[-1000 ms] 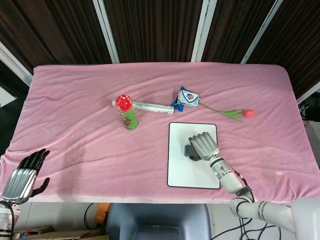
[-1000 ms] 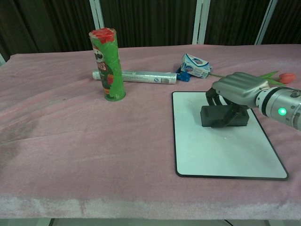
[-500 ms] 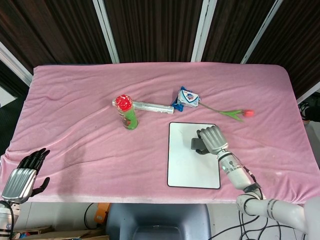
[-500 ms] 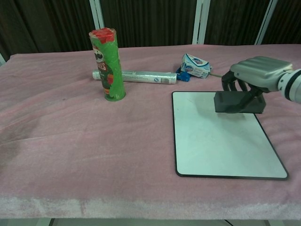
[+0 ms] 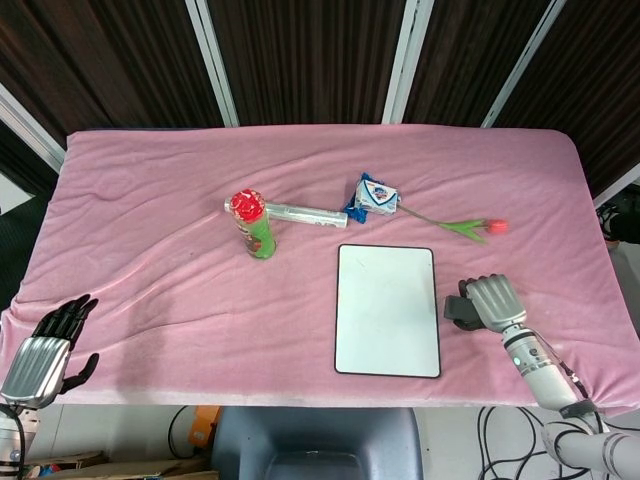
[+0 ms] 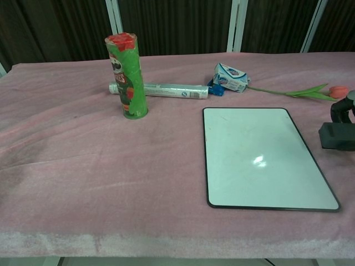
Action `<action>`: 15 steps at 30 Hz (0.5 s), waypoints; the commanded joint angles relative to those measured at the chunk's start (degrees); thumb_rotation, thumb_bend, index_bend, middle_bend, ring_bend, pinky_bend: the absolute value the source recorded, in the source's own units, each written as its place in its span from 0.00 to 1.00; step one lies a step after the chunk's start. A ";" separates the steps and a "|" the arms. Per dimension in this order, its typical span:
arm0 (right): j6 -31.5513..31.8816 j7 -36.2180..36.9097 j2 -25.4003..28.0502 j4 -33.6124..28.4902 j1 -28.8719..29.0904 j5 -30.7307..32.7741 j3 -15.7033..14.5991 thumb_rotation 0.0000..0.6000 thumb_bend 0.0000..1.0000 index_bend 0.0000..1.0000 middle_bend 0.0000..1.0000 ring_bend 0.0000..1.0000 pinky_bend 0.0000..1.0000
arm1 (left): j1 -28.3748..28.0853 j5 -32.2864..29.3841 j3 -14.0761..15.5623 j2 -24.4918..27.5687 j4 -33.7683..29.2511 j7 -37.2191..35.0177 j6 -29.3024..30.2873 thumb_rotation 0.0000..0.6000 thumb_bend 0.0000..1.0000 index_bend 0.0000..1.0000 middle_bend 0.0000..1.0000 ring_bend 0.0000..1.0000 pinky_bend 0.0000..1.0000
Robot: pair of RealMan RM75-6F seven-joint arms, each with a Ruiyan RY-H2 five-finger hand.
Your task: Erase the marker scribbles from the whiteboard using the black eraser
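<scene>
- I am holding the black eraser in my right hand, fingers clamped over it, just off the whiteboard's right edge.
- I judge the board is looking clean; I am aiming to set the eraser flat on the cloth, clear of the frame.
- My left hand is hanging with fingers apart, far to the left.
- No writing is reading clearly on the green can.

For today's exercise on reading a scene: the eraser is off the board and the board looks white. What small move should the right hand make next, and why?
Probably lower the black eraser onto the pink cloth and let go. The whiteboard shows no scribbles in either view, and the right hand holds the eraser beside the board's right edge, off its surface.
</scene>
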 commanded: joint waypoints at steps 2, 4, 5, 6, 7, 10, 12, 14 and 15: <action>-0.74 6.93 -3.25 7.46 -1.07 -3.22 -1.46 1.00 0.42 0.90 0.72 0.58 0.67 | -0.15 -0.93 -0.28 -0.07 0.01 0.19 -0.63 1.00 0.39 0.00 0.03 0.07 0.16; -1.08 7.66 -3.64 8.16 -1.00 -3.74 -1.57 1.00 0.42 0.81 0.68 0.55 0.64 | -0.16 -1.36 -0.36 -0.08 -0.16 0.63 -0.87 1.00 0.39 0.00 0.03 0.07 0.16; -1.23 8.50 -3.72 8.32 -0.95 -4.03 -1.52 1.00 0.42 0.73 0.63 0.53 0.62 | -0.16 -1.50 -0.36 -0.05 -0.32 0.75 -0.98 1.00 0.40 0.00 0.03 0.07 0.16; -1.31 9.21 -3.72 8.41 -0.92 -4.20 -1.45 1.00 0.42 0.63 0.57 0.50 0.59 | -0.17 -1.53 -0.35 -0.01 -0.41 0.80 -1.03 1.00 0.40 0.00 0.03 0.07 0.16; -1.49 9.74 -3.65 8.48 -0.89 -4.27 -1.38 1.00 0.42 0.55 0.52 0.47 0.56 | -0.17 -1.52 -0.33 0.02 -0.45 0.81 -1.05 1.00 0.40 0.00 0.03 0.07 0.16; -1.92 10.67 -3.17 8.31 -0.92 -4.21 -1.06 1.00 0.42 0.32 0.39 0.37 0.46 | -0.19 -1.50 -0.30 0.07 -0.47 0.81 -1.12 1.00 0.39 0.00 0.03 0.07 0.16; -2.78 10.86 -2.25 7.17 -0.94 -3.91 -1.04 1.00 0.42 0.18 0.31 0.30 0.38 | -0.29 -1.70 -0.33 0.12 -0.43 0.63 -1.42 1.00 0.40 0.00 0.03 0.07 0.16; -3.29 10.76 -0.69 5.03 -1.04 -3.78 -1.11 1.00 0.41 0.09 0.25 0.24 0.34 | -0.34 -2.02 -0.40 0.19 -0.46 0.57 -1.64 1.00 0.40 0.00 0.03 0.07 0.16; -3.11 10.71 0.06 3.96 -1.21 -3.80 -1.12 1.00 0.41 0.06 0.22 0.21 0.32 | -0.33 -2.12 -0.43 0.24 -0.50 0.54 -1.68 1.00 0.39 0.00 0.03 0.07 0.16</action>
